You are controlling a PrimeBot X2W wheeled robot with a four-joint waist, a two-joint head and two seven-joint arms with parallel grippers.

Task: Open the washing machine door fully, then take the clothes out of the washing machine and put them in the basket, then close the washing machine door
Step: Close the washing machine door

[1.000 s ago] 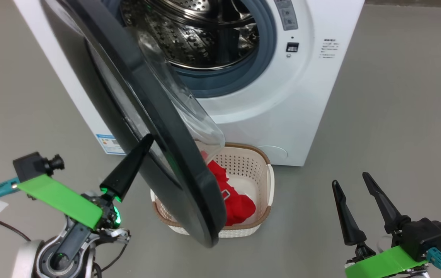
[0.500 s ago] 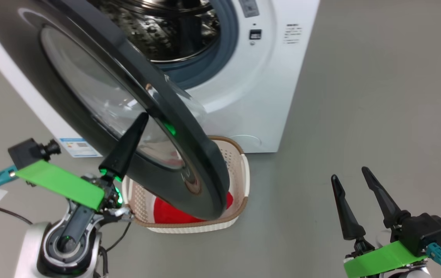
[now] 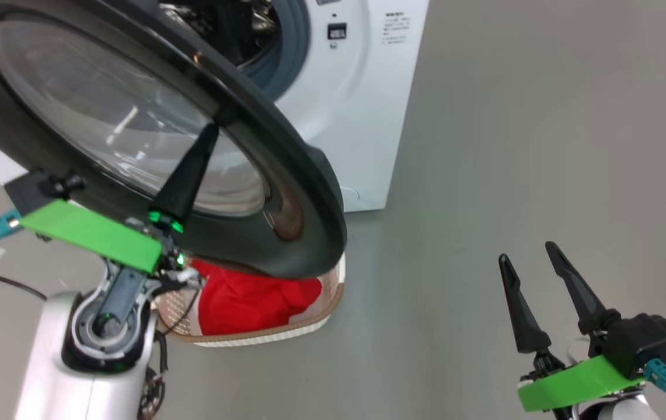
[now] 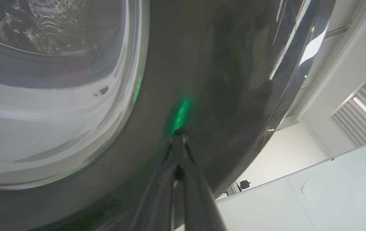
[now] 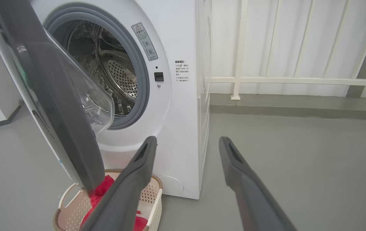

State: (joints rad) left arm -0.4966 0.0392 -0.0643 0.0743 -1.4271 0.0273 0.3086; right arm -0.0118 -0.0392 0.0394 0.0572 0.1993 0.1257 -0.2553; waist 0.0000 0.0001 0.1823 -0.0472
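The washing machine door [image 3: 303, 192], glossy black rim around clear glass, stands partly open in front of the white washing machine [image 3: 362, 116]. My left gripper [image 3: 213, 130] is shut, empty, and its tip rests against the outer face of the door's rim; the left wrist view shows the tip [image 4: 178, 137] touching the door [image 4: 221, 80]. The red clothes [image 3: 245, 300] lie in the cream basket [image 3: 262, 337] on the floor under the door. My right gripper [image 3: 526, 254] hangs open and empty at the lower right, away from the machine. The steel drum [image 5: 112, 73] looks bare.
Grey floor [image 3: 513, 146] spreads to the right of the machine. In the right wrist view a white railing [image 5: 298, 80] and a low kerb run behind the washing machine [image 5: 183, 128], and my right gripper [image 5: 187, 141] points at the machine's front corner above the basket [image 5: 155, 199].
The head camera has swung, shifting the whole picture left. The door has turned from edge-on to showing its outer face, with my shut left gripper staying against its rim. The right gripper has moved a little.
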